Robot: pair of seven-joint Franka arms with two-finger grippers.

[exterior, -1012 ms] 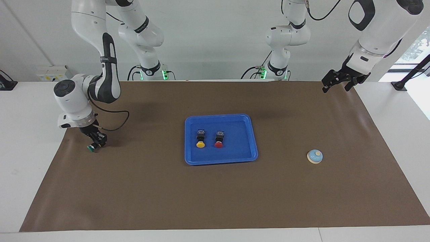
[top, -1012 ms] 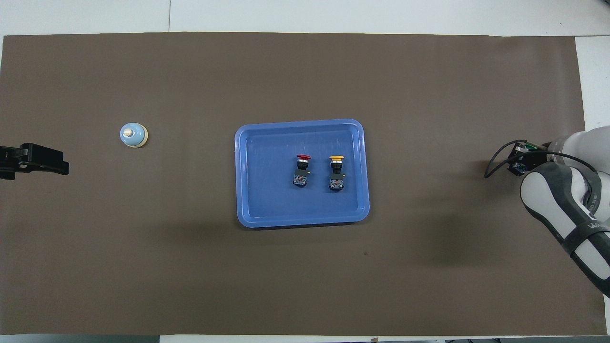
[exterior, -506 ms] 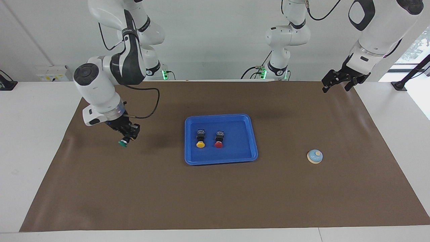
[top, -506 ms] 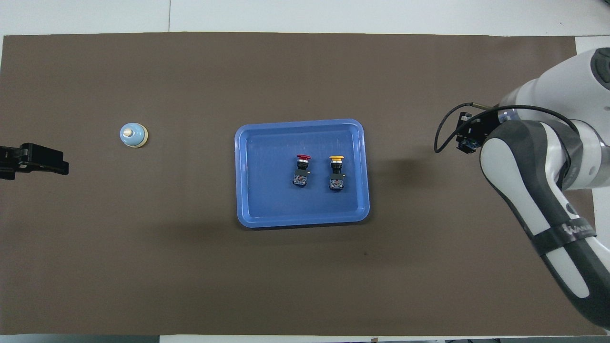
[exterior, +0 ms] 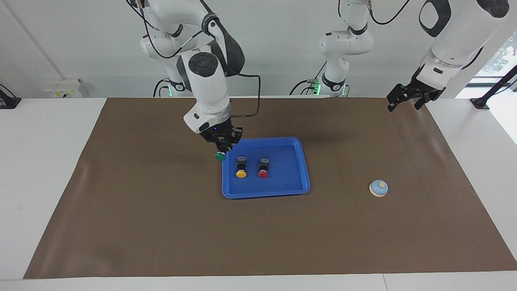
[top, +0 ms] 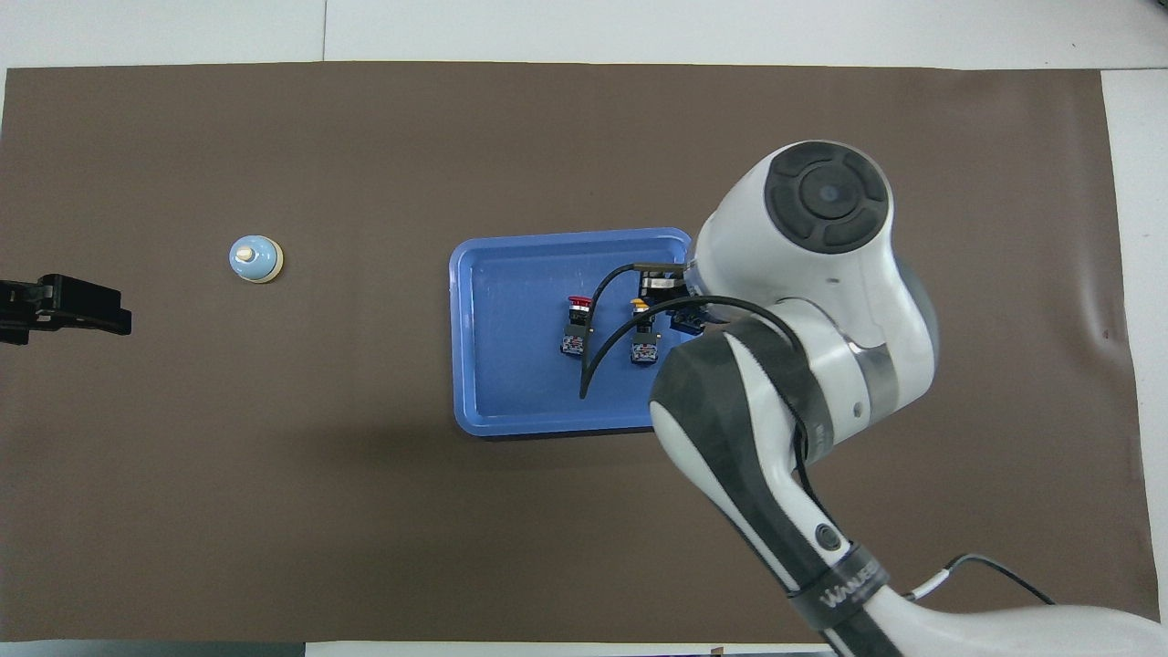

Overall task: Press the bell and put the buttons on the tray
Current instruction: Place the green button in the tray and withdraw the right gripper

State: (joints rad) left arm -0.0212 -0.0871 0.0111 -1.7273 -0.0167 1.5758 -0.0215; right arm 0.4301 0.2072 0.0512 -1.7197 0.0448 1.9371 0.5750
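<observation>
Overhead view: right gripper (exterior: 223,150) grasps green button (exterior: 220,156); left gripper (exterior: 408,98) released; arm band lettering unreadable.

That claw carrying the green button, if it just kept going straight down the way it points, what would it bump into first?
Probably the blue tray: the right gripper, shut on the green button, hangs over the tray's edge nearest the right arm, beside the yellow button. Rim or floor, I can't tell.

Right hand (exterior: 223,150) hangs raised, fingers clamped shut; left hand (exterior: 408,98) waits raised with fingers spread
</observation>
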